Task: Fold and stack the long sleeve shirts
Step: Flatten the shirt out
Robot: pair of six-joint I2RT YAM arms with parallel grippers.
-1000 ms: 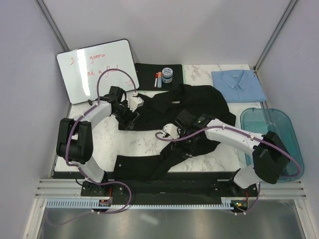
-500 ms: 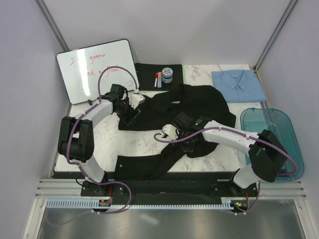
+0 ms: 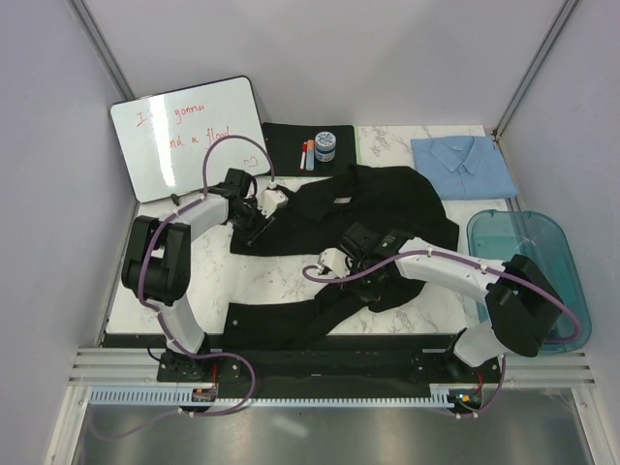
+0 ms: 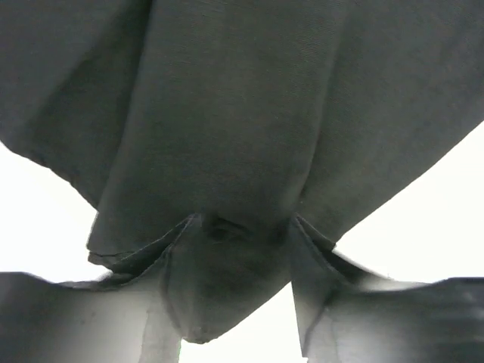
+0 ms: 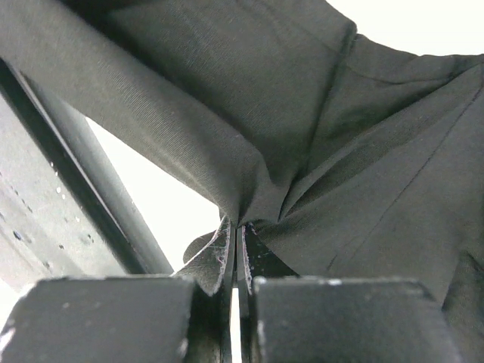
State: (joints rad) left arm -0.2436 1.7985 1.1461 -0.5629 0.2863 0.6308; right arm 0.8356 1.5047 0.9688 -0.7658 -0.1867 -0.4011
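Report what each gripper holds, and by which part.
Right gripper: jaws shut on a fold low on the black shirt. Left gripper: cloth at its left edge sits between the jaws; grip cannot be told.

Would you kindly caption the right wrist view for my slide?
Right tool shut on a pinched fold of the black shirt.

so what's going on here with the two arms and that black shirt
Both arms are working on the black shirt, which lies spread and rumpled across the table, not yet folded. The right gripper is shut on a pinch of its cloth near the middle. The left gripper is at the shirt's far left edge, jaws apart around a fold of it. The light blue shirt sits folded at the far right corner, with no gripper near it.
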